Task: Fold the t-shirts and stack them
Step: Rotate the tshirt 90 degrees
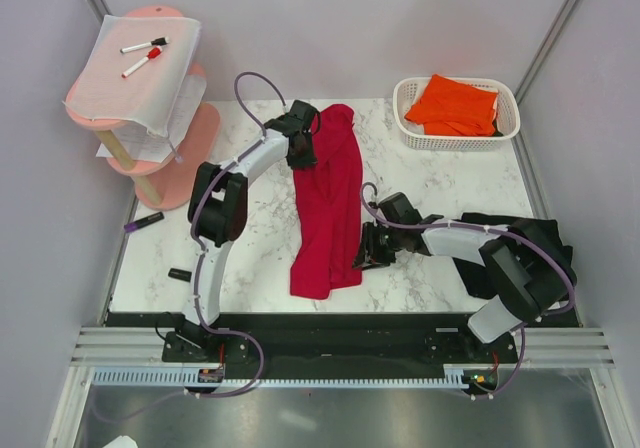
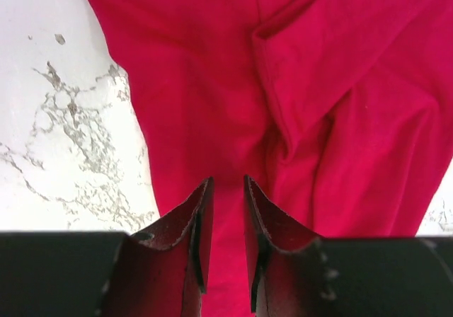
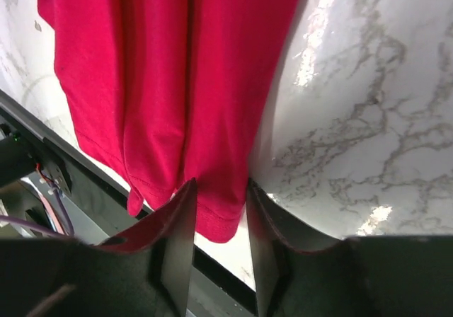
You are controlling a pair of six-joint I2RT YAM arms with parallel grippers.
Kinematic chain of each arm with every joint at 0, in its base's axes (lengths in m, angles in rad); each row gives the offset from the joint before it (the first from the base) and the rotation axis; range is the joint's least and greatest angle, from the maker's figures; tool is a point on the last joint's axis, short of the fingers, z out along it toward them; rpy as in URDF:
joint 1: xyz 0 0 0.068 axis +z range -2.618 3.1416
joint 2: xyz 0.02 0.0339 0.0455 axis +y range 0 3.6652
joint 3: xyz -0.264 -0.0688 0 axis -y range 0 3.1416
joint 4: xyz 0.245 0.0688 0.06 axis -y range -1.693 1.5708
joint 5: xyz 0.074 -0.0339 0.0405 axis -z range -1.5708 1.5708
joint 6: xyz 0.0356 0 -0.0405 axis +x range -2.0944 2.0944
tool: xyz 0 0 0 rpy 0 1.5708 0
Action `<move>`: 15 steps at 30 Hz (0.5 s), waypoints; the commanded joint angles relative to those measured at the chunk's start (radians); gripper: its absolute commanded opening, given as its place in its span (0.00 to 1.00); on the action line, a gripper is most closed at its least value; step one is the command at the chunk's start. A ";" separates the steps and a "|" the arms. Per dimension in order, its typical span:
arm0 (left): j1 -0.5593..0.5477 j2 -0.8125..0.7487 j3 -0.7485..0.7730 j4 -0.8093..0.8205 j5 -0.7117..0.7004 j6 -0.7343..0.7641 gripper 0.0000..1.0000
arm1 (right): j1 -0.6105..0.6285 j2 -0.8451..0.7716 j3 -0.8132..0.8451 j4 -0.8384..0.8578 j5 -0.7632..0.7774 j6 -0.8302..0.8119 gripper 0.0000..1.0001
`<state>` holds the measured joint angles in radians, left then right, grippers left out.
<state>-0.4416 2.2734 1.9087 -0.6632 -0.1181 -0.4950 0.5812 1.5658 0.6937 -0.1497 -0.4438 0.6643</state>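
The crimson red t-shirt [image 1: 328, 203] lies as a long bunched strip down the middle of the marble table [image 1: 440, 183]. My left gripper [image 1: 303, 148] is at its far end, the jaws nearly together with red cloth [image 2: 318, 83] lying loose below them [image 2: 226, 182]. At the shirt's near right edge my right gripper [image 1: 368, 251] is closing its jaws on the hem [image 3: 221, 186]; folds of the shirt [image 3: 163, 69] run away from them. The black t-shirt [image 1: 535, 243] lies crumpled under the right arm. The orange t-shirt [image 1: 455, 105] sits in the white basket [image 1: 460, 143].
A pink stand [image 1: 190, 183] at the far left carries a white sheet [image 1: 140, 68] with two marker pens. A purple-capped marker [image 1: 145, 223] and a small black object [image 1: 180, 274] lie near the table's left edge. The table's front edge [image 3: 212, 260] runs just below the hem.
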 commanded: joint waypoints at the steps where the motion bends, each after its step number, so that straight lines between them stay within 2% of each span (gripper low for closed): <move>1: 0.029 0.052 0.092 -0.049 0.029 0.044 0.30 | 0.020 0.040 -0.008 0.021 0.002 0.017 0.30; 2: 0.035 0.061 0.102 -0.059 0.034 0.044 0.30 | 0.022 0.042 -0.010 0.018 -0.001 0.018 0.24; 3: 0.038 0.072 0.127 -0.065 0.034 0.047 0.30 | 0.026 0.045 -0.010 0.016 -0.001 0.017 0.12; 6: 0.056 0.130 0.194 -0.105 0.038 0.055 0.30 | 0.032 0.036 -0.008 -0.014 0.007 0.014 0.01; 15: 0.090 0.239 0.291 -0.148 0.035 0.072 0.30 | 0.034 -0.041 -0.082 -0.105 0.046 0.001 0.00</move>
<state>-0.3607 2.4584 2.1551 -0.7742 -0.0841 -0.4679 0.6067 1.5623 0.6624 -0.1684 -0.4427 0.6838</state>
